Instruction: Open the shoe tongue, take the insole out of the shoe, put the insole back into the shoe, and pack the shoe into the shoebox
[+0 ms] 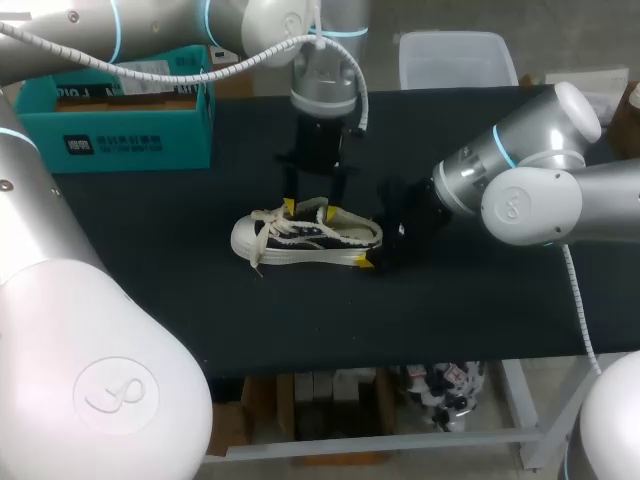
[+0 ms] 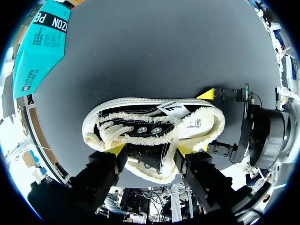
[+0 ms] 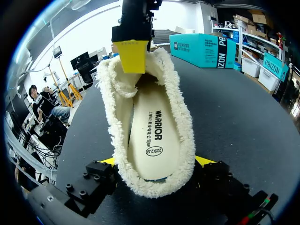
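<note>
A black-and-white sneaker (image 1: 305, 240) with a fleece lining lies on its sole mid-table, toe to the left. Its cream insole (image 3: 152, 136) sits inside. My left gripper (image 1: 310, 210) hangs over the sneaker's far side. Its fingers are open and close against either side of the black eyelet flap (image 2: 149, 152). My right gripper (image 1: 375, 243) stands open at the heel (image 3: 154, 187), one finger on each side. One of the left gripper's yellow fingertips (image 3: 132, 56) shows ahead of it at the shoe's middle. The teal shoebox (image 1: 130, 130) stands at the back left.
The black tabletop (image 1: 450, 320) runs wide in front of the shoe and to its right, up to the front edge. The left arm's white cable (image 1: 250, 55) loops above the shoebox's right end.
</note>
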